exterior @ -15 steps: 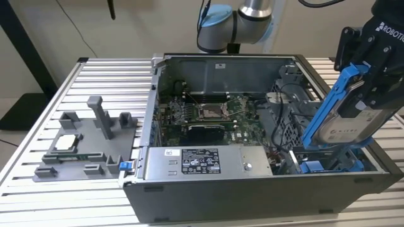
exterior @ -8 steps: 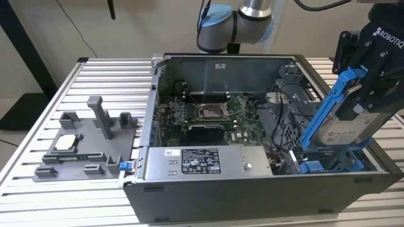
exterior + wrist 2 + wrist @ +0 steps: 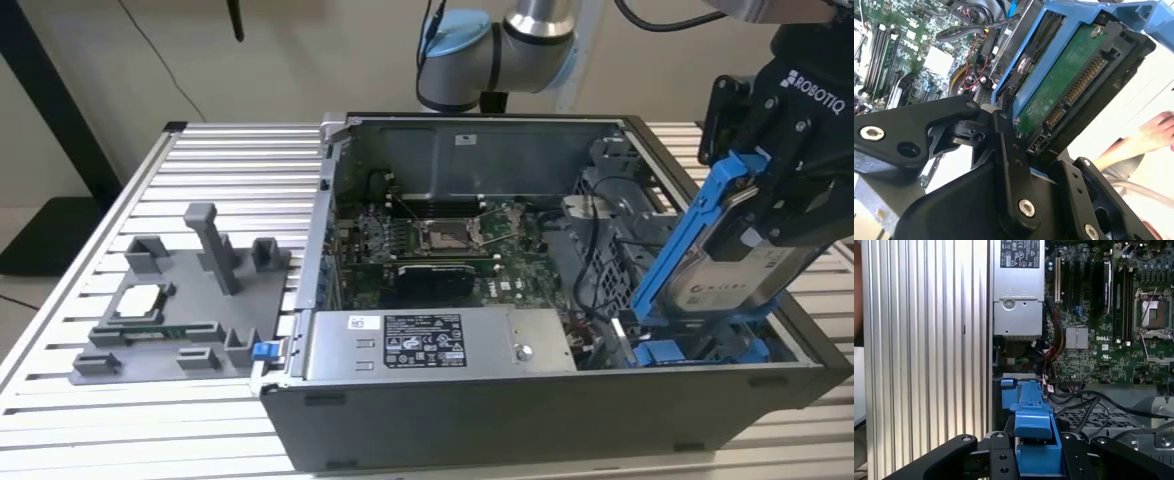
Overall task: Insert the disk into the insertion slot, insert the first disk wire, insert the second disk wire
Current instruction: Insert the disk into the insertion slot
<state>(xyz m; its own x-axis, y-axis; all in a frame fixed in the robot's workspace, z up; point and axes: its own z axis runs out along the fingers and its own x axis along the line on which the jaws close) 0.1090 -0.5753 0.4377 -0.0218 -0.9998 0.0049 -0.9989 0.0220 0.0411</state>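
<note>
Two fingers hold the disk tilted over the insertion slot.

You have a plain pale wall behind the bench, evenly lit. The table is ribbed silver metal slats. At the exterior view's left, 1 black post stands over a dark base.

Top of disk hidden behind gripper, blurred hand cut off by second wrist view's edge
</note>
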